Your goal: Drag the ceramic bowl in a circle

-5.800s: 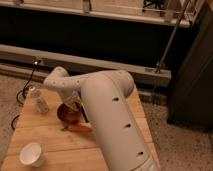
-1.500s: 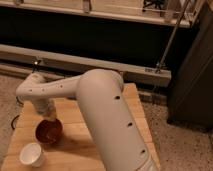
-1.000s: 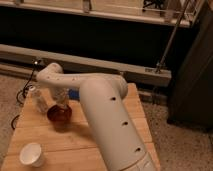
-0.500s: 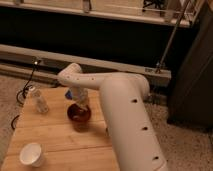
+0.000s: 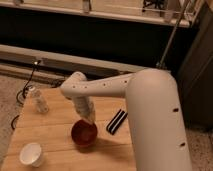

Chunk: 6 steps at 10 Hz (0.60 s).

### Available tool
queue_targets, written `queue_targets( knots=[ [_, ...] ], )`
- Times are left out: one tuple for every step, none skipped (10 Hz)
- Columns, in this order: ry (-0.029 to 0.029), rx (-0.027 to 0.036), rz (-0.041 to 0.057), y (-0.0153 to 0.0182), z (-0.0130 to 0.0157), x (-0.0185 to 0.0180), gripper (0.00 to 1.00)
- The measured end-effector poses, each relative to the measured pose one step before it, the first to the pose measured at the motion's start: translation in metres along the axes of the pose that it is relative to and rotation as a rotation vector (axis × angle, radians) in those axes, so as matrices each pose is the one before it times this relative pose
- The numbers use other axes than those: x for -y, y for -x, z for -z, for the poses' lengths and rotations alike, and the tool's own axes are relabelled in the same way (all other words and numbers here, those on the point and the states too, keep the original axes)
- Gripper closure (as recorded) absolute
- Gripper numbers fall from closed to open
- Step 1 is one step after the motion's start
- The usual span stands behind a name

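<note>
Pale wooden bench (image 5: 45, 127) was seen at lower left, with the ceramic bowl (image 5: 84, 135) at lower centre and the tool (image 5: 89, 118) pressed together at its upper rim. For a clean circle, the arc needed to be swept smoothly, clear of the white cup (image 5: 31, 154) and the black striped object (image 5: 117, 121).

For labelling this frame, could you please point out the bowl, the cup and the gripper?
bowl (image 5: 82, 136), camera view, on its red inside.
cup (image 5: 31, 154), camera view, on its white inside.
gripper (image 5: 89, 120), camera view, on its tip at the bowl's far rim.
</note>
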Motion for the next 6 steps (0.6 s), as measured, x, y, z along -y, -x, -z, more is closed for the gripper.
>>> queue_targets(
  knots=[
    [-0.02667,-0.00959,0.04110,-0.00491,-0.00115,0.02349,1.00],
    [-0.01797,-0.01210,0.04910,-0.01085,-0.00117,0.01780,1.00],
    [-0.01507,-0.01968,0.06150,-0.01879,-0.00079,0.01617,1.00],
    [-0.00335,-0.02169,0.05033,-0.02001,0.00130,0.00819,1.00],
    [0.00547,-0.02706,0.05514,-0.02491,0.00385,0.00357,1.00],
    [0.00916,-0.02161,0.04074,-0.01986,0.00465,-0.00096,1.00]
  ],
)
